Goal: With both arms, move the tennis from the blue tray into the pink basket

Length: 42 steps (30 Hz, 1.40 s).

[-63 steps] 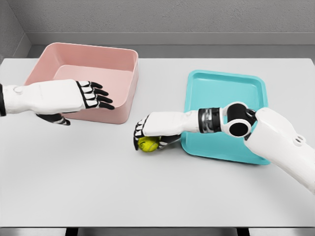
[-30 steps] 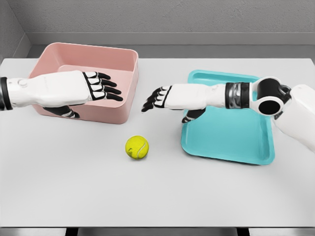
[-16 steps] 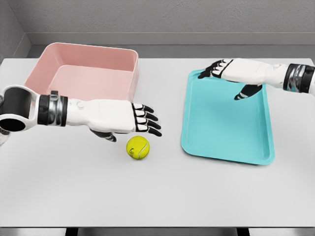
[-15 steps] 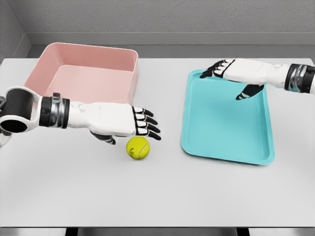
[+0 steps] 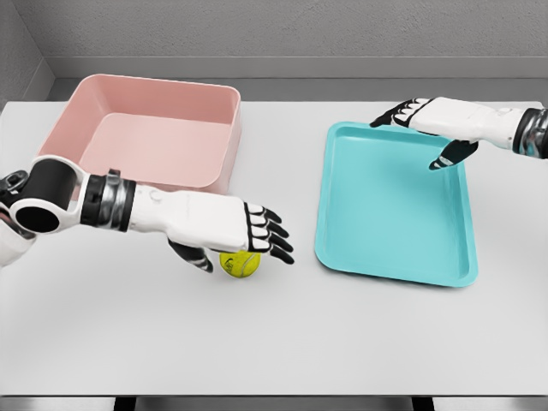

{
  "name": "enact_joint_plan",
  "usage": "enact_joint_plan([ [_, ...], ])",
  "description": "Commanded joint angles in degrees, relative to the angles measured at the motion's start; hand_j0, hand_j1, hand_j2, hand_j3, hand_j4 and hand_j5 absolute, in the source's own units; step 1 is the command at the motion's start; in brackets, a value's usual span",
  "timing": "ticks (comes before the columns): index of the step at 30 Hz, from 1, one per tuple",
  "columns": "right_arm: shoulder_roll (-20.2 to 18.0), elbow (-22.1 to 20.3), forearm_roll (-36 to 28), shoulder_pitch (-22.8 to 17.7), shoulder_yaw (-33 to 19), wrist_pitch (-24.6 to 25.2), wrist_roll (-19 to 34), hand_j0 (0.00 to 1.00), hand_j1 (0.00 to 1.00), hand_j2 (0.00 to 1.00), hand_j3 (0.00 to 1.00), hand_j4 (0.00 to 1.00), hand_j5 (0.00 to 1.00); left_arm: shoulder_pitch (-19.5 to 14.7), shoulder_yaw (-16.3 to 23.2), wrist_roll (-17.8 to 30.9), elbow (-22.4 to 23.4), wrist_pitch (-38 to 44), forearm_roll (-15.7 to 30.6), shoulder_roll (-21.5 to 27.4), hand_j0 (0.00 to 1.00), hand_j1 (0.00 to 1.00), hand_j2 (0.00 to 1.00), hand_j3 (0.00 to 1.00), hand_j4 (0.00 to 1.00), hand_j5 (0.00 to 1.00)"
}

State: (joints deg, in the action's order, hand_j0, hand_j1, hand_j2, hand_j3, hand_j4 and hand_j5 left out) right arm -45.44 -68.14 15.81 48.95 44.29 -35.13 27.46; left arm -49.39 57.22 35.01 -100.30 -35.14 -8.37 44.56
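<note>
A yellow tennis ball (image 5: 241, 263) lies on the white table between the pink basket (image 5: 150, 141) and the blue tray (image 5: 392, 202). My left hand (image 5: 253, 235) hovers right over the ball with fingers spread, its thumb (image 5: 197, 257) down on the ball's left side; the top of the ball is hidden under the palm. The fingers are not closed on it. My right hand (image 5: 419, 120) hangs open above the tray's far right corner, holding nothing. The tray holds nothing, and so does the basket.
The white table (image 5: 274, 342) reaches its front edge near the picture's bottom. A grey wall runs behind the basket and the tray.
My left hand has moved down and to the right, now covering the ball. The right hand has drawn back further to the right, over the tray's far corner. The ball has not moved.
</note>
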Motion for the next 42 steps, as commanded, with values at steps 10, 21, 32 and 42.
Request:
enact_joint_plan([
  [10,-1.23,-0.15,-0.34,0.18,-0.17,0.13,-0.04,1.00,1.00,1.00,1.00,1.00,1.00,-0.62,0.87,-0.01,1.95,6.13,-7.89,-2.03,1.00,1.00,1.00,1.00,1.00,1.00],
  [21,-1.84,-0.24,-0.34,0.00,0.09,0.13,0.05,1.00,1.00,1.00,1.00,1.00,1.00,-0.44,3.25,-0.01,2.39,7.37,-9.12,-2.29,1.00,1.00,1.00,1.00,1.00,1.00],
  [32,-1.76,0.02,-0.34,0.09,-0.08,0.13,0.14,1.00,1.00,1.00,1.00,1.00,1.00,-0.53,4.30,-0.01,5.55,7.37,-12.38,-5.28,1.00,1.00,1.00,1.00,1.00,1.00],
  [42,-2.02,0.02,-0.34,0.09,-0.17,0.13,0.14,1.00,1.00,1.00,1.00,1.00,1.00,-0.35,4.30,-0.01,6.08,7.37,-12.29,-4.84,1.00,1.00,1.00,1.00,1.00,1.00],
])
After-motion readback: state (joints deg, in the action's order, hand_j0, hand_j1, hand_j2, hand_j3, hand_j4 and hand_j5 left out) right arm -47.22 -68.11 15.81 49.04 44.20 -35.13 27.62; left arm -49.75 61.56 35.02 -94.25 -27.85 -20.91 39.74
